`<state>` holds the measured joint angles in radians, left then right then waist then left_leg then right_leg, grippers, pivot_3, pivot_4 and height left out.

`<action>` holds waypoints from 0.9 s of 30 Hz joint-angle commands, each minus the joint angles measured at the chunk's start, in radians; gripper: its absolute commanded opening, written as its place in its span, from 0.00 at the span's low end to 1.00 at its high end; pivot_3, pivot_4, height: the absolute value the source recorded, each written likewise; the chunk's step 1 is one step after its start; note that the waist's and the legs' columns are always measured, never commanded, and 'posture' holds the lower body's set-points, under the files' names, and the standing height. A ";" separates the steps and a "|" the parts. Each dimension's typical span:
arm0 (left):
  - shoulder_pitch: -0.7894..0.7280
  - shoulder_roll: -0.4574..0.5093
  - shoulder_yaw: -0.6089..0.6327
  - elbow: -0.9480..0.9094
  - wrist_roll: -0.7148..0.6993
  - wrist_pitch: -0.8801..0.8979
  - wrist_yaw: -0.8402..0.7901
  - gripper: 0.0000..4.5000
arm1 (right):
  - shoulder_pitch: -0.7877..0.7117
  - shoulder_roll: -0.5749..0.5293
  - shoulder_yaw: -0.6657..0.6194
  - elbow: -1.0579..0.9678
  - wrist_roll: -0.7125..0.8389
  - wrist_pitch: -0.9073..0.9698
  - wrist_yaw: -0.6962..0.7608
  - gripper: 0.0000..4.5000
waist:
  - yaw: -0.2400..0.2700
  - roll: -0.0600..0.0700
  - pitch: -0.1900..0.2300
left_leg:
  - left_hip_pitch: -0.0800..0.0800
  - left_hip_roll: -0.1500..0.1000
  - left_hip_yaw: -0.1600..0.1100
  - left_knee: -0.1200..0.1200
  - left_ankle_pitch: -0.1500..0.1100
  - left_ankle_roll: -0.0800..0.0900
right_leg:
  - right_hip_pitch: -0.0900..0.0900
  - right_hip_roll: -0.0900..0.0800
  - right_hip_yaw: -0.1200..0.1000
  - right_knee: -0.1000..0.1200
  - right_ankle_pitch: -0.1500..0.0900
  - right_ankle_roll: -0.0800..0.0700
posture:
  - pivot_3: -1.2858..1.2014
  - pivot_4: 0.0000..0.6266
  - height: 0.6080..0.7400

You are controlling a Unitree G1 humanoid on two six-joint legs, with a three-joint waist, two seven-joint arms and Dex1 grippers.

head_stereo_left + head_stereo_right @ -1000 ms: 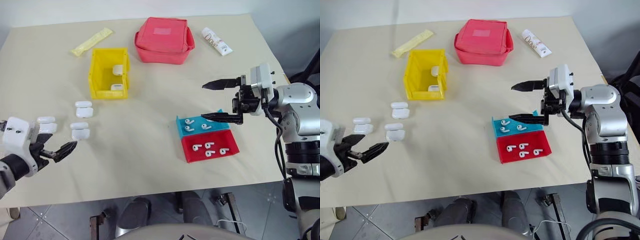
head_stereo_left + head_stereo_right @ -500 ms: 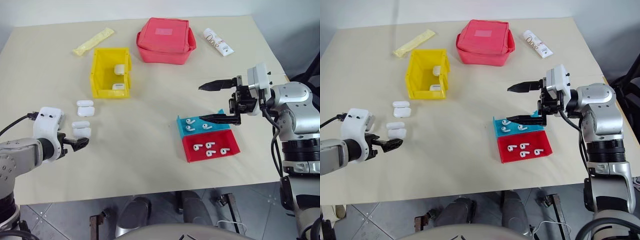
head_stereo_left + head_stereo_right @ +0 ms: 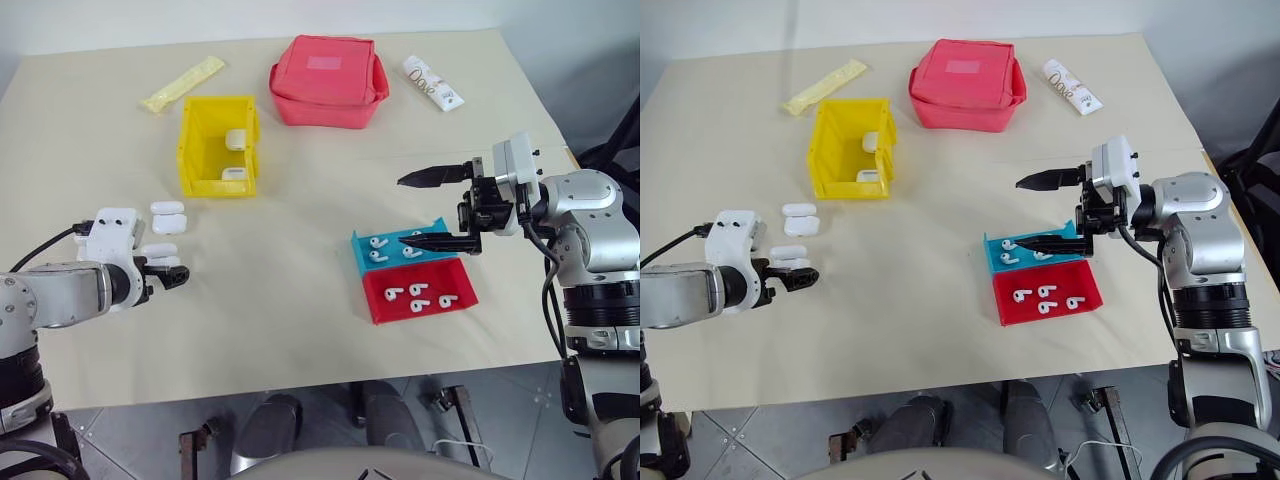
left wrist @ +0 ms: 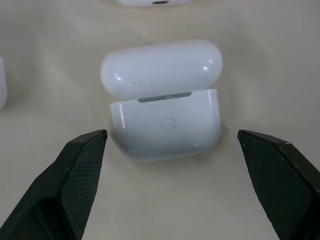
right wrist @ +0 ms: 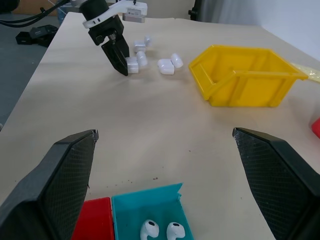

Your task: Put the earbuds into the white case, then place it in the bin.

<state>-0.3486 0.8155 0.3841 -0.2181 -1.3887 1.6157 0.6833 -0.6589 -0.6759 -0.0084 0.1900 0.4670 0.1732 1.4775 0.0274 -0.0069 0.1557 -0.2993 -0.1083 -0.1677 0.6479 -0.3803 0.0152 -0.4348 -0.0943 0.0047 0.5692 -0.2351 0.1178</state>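
A white case (image 4: 165, 120) stands on the table with its lid tipped up, just ahead of my left gripper (image 4: 171, 133), whose fingers are spread open on either side of it without touching. From the head, this case (image 3: 162, 258) is right at the left gripper (image 3: 170, 272). Earbuds (image 3: 380, 243) lie in a blue tray (image 3: 440, 226), and more lie in a red tray (image 3: 378, 312). Open and empty, my right gripper (image 3: 402, 210) hovers above the blue tray, pointing left. The yellow bin (image 3: 196, 150) stands behind the cases and holds two cases (image 3: 237, 140).
Another white case (image 3: 168, 215) sits between my left gripper and the bin. A red fabric pouch (image 3: 327, 80), a white printed tube (image 3: 433, 82) and a yellow sachet (image 3: 184, 83) lie along the far side. The table's front edge is close below the trays.
My left arm has swung forward onto the table and turned, bringing its open fingers down around the nearest case. The right arm has stayed put.
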 commanded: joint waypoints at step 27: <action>-0.045 0.205 -0.383 0.137 -0.583 -0.450 0.465 0.99 | 0.052 -0.019 -0.033 -0.110 0.028 0.023 -0.043 1.00 | 0.002 0.001 -0.002 | 0.001 -0.001 0.007 0.001 0.000 0.000 | -0.005 0.000 0.002 0.006 0.000 -0.001 | 0.52 0.24 1.00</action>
<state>-0.3906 1.0044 0.0188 -0.0746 -1.9528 1.1728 1.1592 -0.6055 -0.6772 -0.0086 0.1192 0.4738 0.1970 1.4398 0.0291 -0.0061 0.1541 -0.2986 -0.1090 -0.1606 0.6486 -0.3801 0.0153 -0.4395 -0.0944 0.0068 0.5748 -0.2354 0.1172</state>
